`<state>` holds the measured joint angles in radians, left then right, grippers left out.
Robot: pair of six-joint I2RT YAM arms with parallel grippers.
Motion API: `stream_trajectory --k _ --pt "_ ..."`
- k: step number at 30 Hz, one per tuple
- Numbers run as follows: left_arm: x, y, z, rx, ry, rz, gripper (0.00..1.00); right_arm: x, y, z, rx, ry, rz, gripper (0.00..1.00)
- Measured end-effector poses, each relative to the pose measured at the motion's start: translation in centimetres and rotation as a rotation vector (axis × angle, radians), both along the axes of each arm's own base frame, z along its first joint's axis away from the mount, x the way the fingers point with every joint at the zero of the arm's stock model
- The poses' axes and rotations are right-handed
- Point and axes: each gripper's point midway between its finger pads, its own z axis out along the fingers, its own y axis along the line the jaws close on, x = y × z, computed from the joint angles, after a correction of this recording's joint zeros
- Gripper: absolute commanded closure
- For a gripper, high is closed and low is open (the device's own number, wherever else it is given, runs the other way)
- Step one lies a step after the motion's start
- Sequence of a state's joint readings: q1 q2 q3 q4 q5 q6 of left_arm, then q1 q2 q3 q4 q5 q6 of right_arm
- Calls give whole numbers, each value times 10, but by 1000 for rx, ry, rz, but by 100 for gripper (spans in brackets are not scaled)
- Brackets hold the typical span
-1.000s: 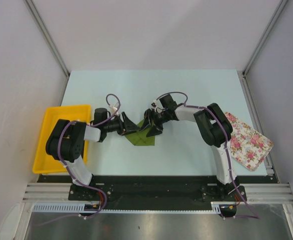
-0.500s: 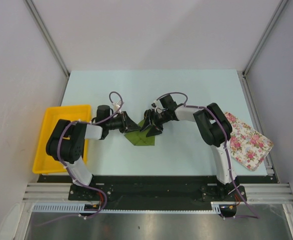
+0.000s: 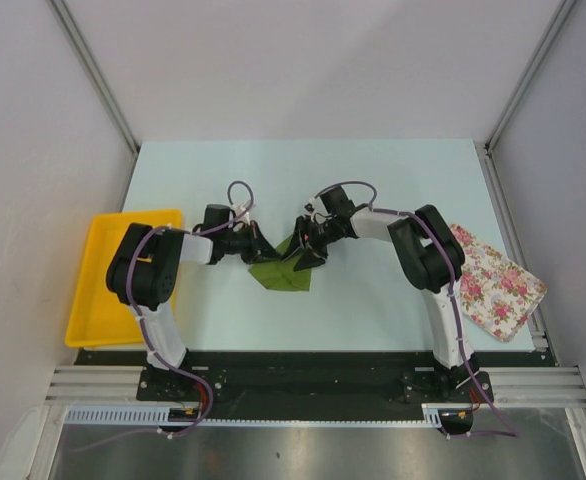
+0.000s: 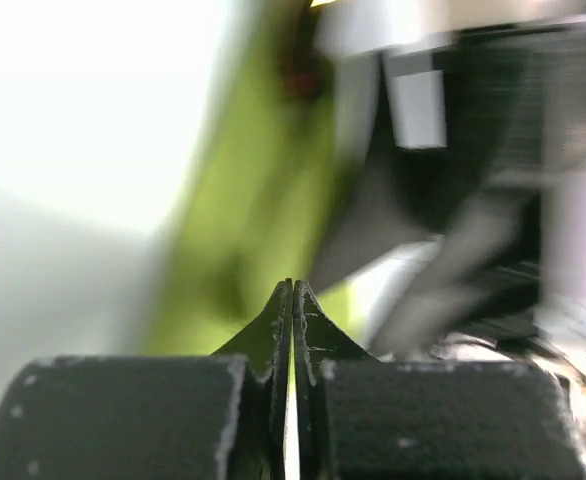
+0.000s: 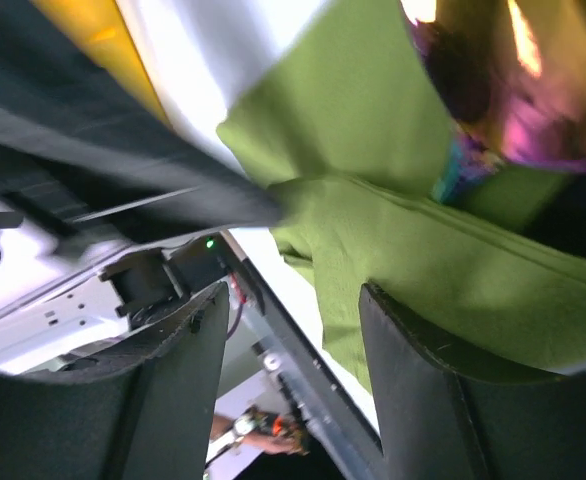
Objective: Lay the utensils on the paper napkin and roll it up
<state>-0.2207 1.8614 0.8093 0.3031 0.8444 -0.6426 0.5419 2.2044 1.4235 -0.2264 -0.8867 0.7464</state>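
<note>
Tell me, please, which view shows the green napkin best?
The right wrist view: the napkin fills much of the frame, its folds sharp. The top view shows it small and partly covered; the left wrist view gives only a green blur.

A pale blue-green rectangular tabletop (image 3: pixel 373 180) sits enclosed by 3 plain white panel walls (image 3: pixel 303 60), behind it and at either side. 2 grey aluminium struts (image 3: pixel 93 70) rise from its far corners. A silver slotted aluminium rail (image 3: pixel 313 385) runs along its near edge. The light is soft and even.
</note>
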Motion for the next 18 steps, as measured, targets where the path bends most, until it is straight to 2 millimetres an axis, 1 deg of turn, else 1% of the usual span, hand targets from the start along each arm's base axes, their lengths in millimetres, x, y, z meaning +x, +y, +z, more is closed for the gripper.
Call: stream_trajectory --k 2,3,6,7,10,13,16,18 --pt "-4 5 -24 67 48 13 100 5 2 2 -9 -37 2 39" --pt "-7 6 -30 69 76 10 100 7 3 2 -14 -51 4 40" --pt "-7 5 -29 77 67 -1 87 9 3 2 -27 -76 9 41" --pt "-7 5 -29 77 63 -1 86 8 3 1 -31 -78 13 41" --pt "-9 6 -27 69 45 4 93 6 1 -1 -39 -71 19 41" --pt "-11 8 -28 76 44 10 95 6 0 0 -35 -71 20 45" --pt "-11 8 -28 75 43 13 96 7 -1 2 -25 -77 26 54" --pt "-11 9 -28 74 39 13 96 10 -4 5 -16 -87 27 55"
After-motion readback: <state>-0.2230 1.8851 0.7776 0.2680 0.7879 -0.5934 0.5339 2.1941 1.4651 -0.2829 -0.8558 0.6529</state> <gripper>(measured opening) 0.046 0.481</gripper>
